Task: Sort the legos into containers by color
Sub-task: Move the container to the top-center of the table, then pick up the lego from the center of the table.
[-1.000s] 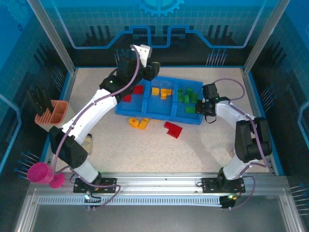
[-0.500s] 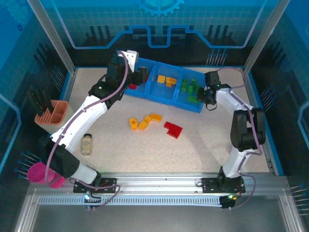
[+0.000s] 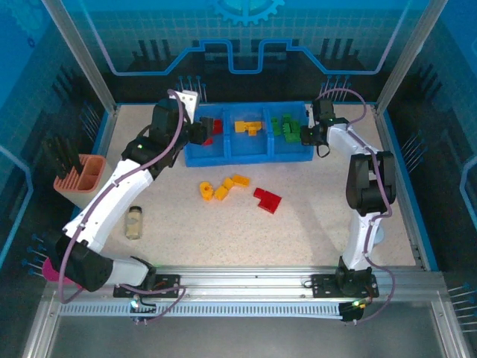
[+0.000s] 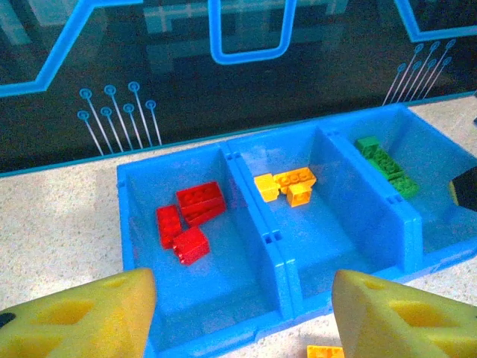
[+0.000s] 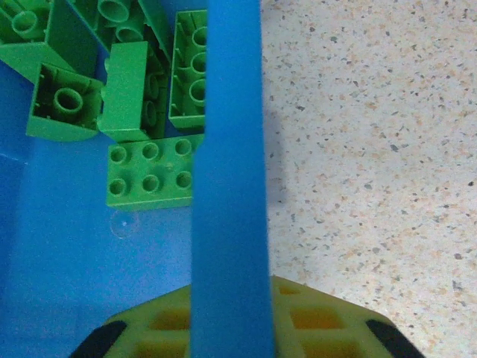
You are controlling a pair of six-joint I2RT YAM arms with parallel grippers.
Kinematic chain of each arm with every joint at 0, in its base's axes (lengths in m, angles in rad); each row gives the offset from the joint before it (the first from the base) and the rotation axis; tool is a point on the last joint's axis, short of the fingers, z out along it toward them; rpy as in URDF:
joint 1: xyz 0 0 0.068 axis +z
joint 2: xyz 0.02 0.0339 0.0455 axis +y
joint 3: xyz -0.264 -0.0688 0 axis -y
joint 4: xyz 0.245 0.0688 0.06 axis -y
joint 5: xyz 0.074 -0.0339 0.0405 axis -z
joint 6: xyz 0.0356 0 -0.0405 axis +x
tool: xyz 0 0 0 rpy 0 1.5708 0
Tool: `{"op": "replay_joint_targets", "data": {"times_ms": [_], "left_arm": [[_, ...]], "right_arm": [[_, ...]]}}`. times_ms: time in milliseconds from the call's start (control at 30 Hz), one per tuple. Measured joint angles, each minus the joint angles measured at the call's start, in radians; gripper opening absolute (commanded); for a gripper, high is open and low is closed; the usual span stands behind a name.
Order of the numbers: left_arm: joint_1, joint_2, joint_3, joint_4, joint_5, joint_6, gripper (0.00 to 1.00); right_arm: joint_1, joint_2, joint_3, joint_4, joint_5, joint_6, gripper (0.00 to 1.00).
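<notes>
Two arms reach to the far side of the bench [image 3: 320, 231], one to each end of the blue tray [image 3: 250, 156]. The left arm stretches in a long diagonal from its base, wrist bent over the tray's left end. The left hand [image 4: 242, 302] is open, its yellow fingers [image 4: 82, 317] well apart with nothing between them, on the near side of the tray's front wall; contact cannot be judged. The right arm runs almost straight up the view, and the right hand [image 3: 308, 135] is pinched on the tray's right end wall, a blue strip crossing its pad [image 5: 313, 324]; a finger shows on each side of that wall.

The red bricks [image 4: 190, 220] lie in the left compartment, the yellow bricks [image 4: 287, 185] in the middle, the green bricks [image 4: 384, 164] in the right. Loose yellow-orange bricks [image 3: 221, 186] and a loose red brick [image 3: 267, 199] lie on the bench near the tray.

From above, the left hand's fingers are covered by its own wrist. The left wrist view crops the green compartment, and a dark shape [image 4: 466, 190] at that edge is too cut off to name.
</notes>
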Motion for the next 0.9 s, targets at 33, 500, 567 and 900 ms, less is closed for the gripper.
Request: {"op": "replay_joint_targets", "data": {"times_ms": [33,500,567,900], "left_arm": [[0.002,0.0,-0.001,-0.008,0.0,0.0,0.67],[0.039,0.006,-0.005,-0.063,0.001,0.004,0.75],[0.057,0.006,-0.008,-0.068,0.017,0.003,0.75],[0.139,-0.077,-0.121,-0.134,0.157,0.003,0.78]], "right_arm": [[0.0,-0.001,-0.001,0.014,-0.009,0.01,0.4],[0.089,-0.329,-0.216,0.058,-0.024,0.002,0.57],[0.135,-0.388,-0.222,0.046,-0.034,-0.044,0.57],[0.392,-0.44,-0.373,-0.103,-0.092,-0.215,0.65]]}}
